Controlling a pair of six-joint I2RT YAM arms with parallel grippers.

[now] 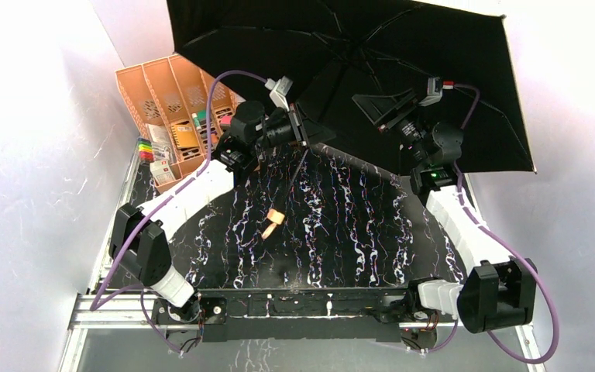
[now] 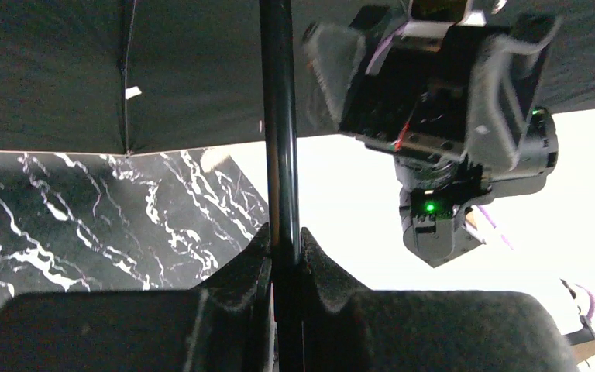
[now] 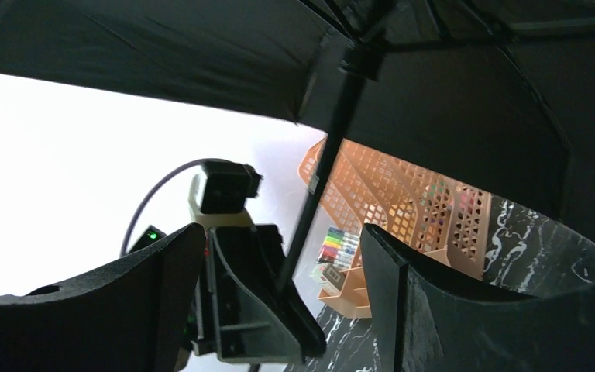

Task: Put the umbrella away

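umbrella [image 1: 341, 46] stands open at the far end of the table [image 1: 341, 232], its canopy spread wide over the back edge and reaching past the table's right side. the dark underside with its ribs faces the arms, so the top points away and upward. its long axis, the shaft [image 2: 277, 116], runs from the left gripper [image 1: 300, 128] away and a little to the right, up to the hub where the ribs meet. in the left wrist view the shaft crosses the frame upright.

the left gripper's fingers [image 2: 232, 279] are pressed in on the lower shaft, pinching it from both sides. the shaft runs on below them down to the orange handle [image 1: 273, 222], held above the table.

the right gripper [image 1: 387, 108] is under the canopy, just right of the shaft, fingers [image 3: 163, 271] spread wide. the shaft and the left gripper show in the gap beyond them, and the pads touch nothing.

an orange organizer [image 1: 174, 108] stands at the far left corner, partly under the canopy's edge, with markers [image 1: 146, 149] beside it.
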